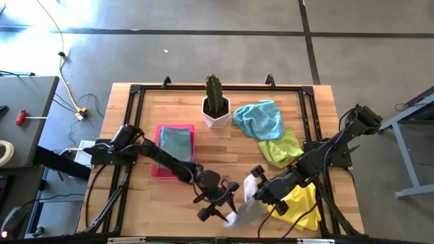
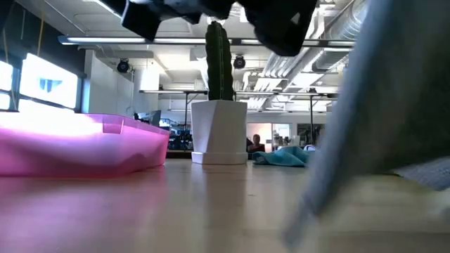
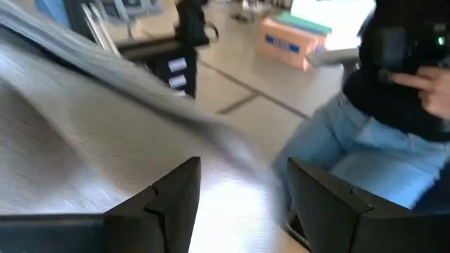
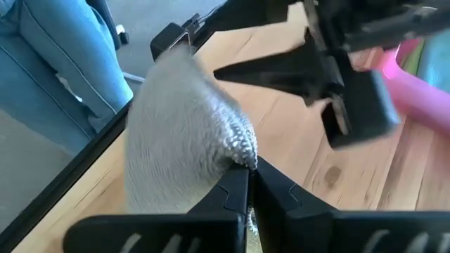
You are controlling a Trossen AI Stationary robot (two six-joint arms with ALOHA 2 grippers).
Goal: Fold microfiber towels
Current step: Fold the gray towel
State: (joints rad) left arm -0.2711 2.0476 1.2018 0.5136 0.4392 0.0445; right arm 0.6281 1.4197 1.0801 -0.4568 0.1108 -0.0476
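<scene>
R fingers [image 4: 247,184] are pinched tight on a corner of the grey microfiber towel [image 4: 179,133], which hangs bunched below/behind them over the worktop's [image 1: 224,146] front edge. L fingers [image 3: 242,204] stand apart, moderately wide, w/ the same grey cloth spread just ahead of and under them; can't tell if the pads actually touch it. In the high view, L gripper [image 1: 218,203] sits just beside R gripper [image 1: 256,188], the towel between them, both near the front rail.

Worktop is pale wood planks in a black frame. Behind the R fingers: lime green towel [image 1: 281,147], then a light blue towel [image 1: 261,118], crumpled and touching each other. Yellow towel [image 1: 303,203] lies under the R arm. White pot w/ cactus [image 1: 215,102] stands at the back centre.

Room: concrete floor, cables, and a seated person in jeans [image 3: 365,151] beyond the front edge.

Pink tray [image 1: 160,163] lies behind the L fingers under the L arm, w/ a folded grey-green towel [image 1: 178,142] in it.
</scene>
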